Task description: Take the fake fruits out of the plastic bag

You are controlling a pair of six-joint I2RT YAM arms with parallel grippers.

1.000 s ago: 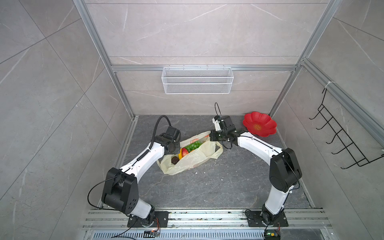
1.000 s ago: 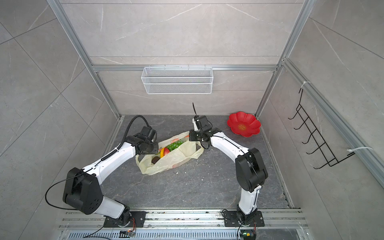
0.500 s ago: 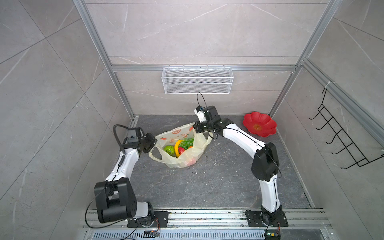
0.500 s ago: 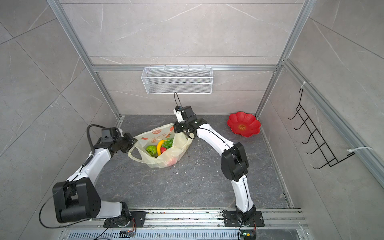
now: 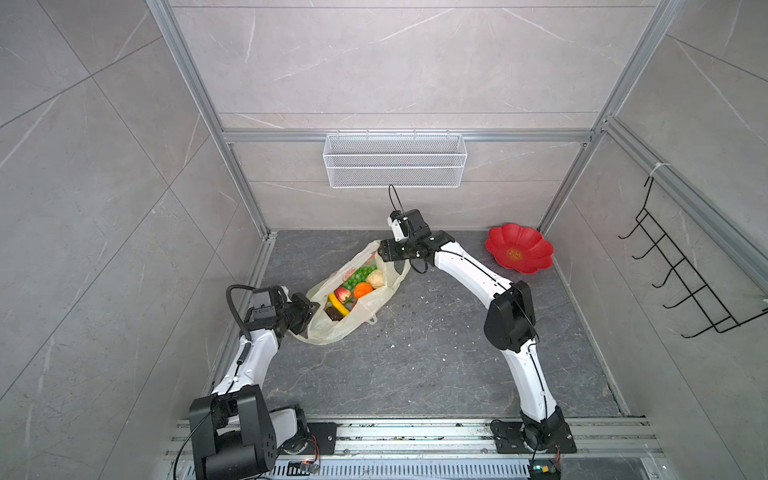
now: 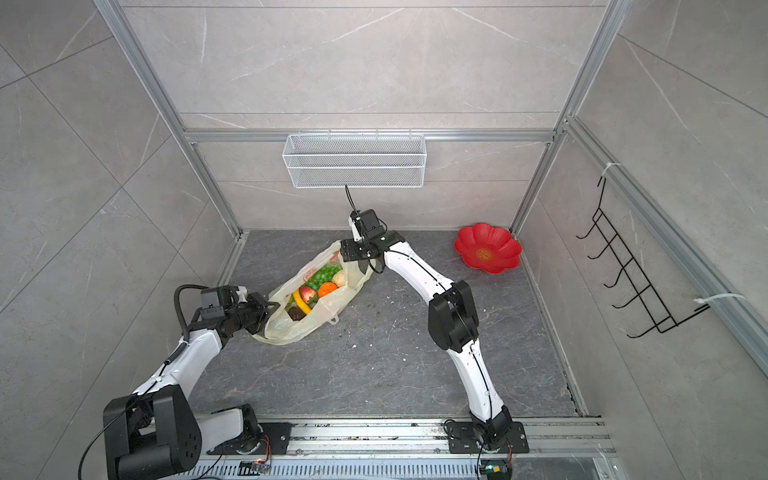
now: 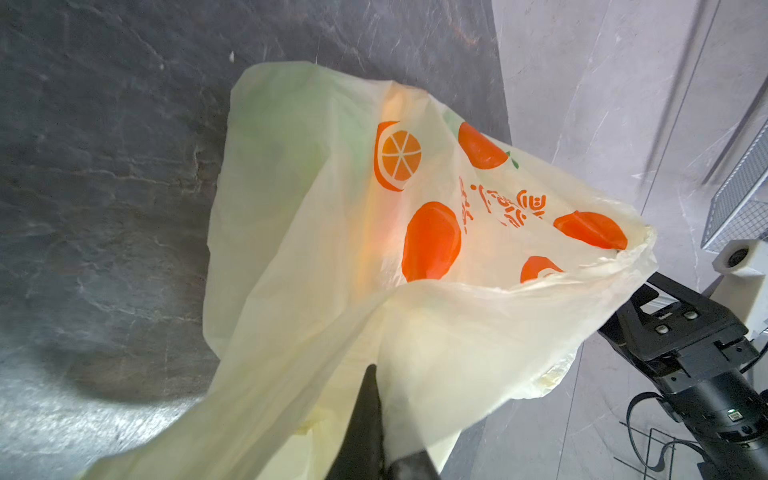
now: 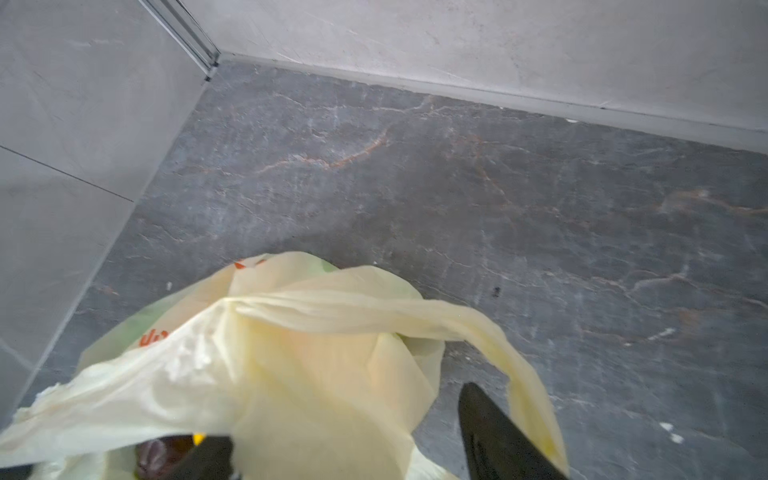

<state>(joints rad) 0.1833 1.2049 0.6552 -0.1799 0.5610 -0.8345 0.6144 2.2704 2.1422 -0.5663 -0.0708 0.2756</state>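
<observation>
Just popped the right claw (image 5: 382,252) wide by the plastic bag (image 5: 362,311), pinching its other end in the left claw (image 5: 310,314), freeing up for fake fruits (image 5: 363,290).

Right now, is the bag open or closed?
Open. The bag has its mouth spread wide, and the fruits show inside it in both top views.

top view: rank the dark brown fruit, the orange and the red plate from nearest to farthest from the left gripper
From the left gripper:
1. dark brown fruit, at the near end of the plastic bag, right beside the gripper.
2. orange, farther in, mid-bag.
3. red plate, off in the far right corner.
</observation>
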